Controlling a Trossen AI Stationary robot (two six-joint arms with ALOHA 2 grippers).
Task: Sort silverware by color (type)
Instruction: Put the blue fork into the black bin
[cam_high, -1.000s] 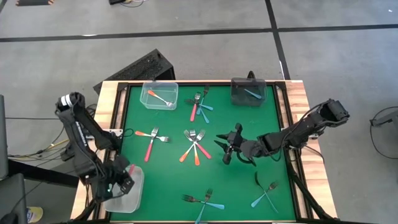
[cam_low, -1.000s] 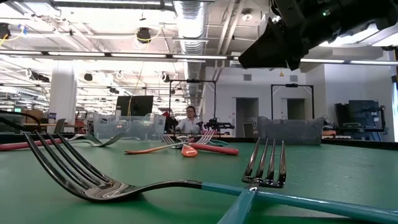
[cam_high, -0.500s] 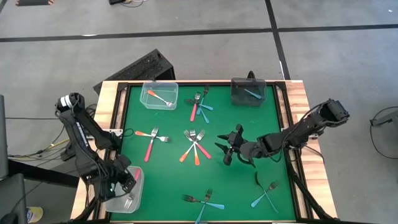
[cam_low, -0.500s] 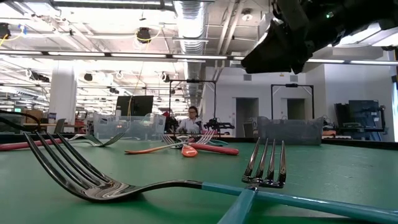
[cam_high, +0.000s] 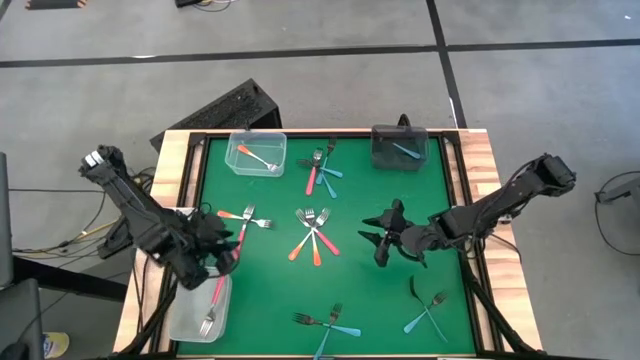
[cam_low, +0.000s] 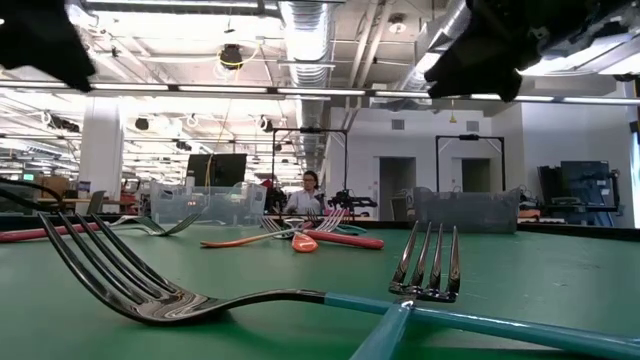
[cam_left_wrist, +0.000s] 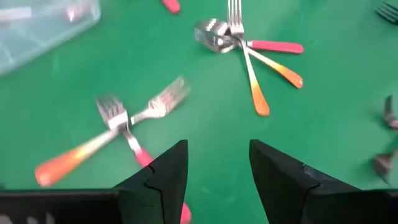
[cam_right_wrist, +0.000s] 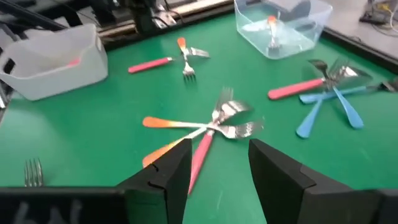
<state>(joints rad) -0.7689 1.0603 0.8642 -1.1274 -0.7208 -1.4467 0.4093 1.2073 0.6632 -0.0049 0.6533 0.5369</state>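
Observation:
Forks with coloured handles lie on the green mat (cam_high: 280, 290). A red and an orange fork cross at the left (cam_high: 243, 220). A red and two orange forks (cam_high: 312, 232) fan out at the middle. My left gripper (cam_high: 228, 255) hovers open beside the left pair (cam_left_wrist: 124, 124). My right gripper (cam_high: 383, 240) hovers open right of the middle fan (cam_right_wrist: 211, 127). A red fork (cam_high: 213, 300) lies in the near-left clear bin (cam_high: 185, 322), its handle toward the bin's far rim.
A clear bin (cam_high: 255, 152) at the far left holds an orange fork. A dark bin (cam_high: 400, 147) at the far right holds a blue fork. A red fork and some blue pieces cross at the far middle (cam_high: 322, 165). Blue forks lie near the front edge (cam_high: 330, 322) and at the front right (cam_high: 428, 305).
My left gripper has let go of the red fork, which now lies in the near-left bin. It has then swung up and away from the bin, over the mat toward the left pair of forks. My right gripper has drawn back a little toward the table's right edge and risen.

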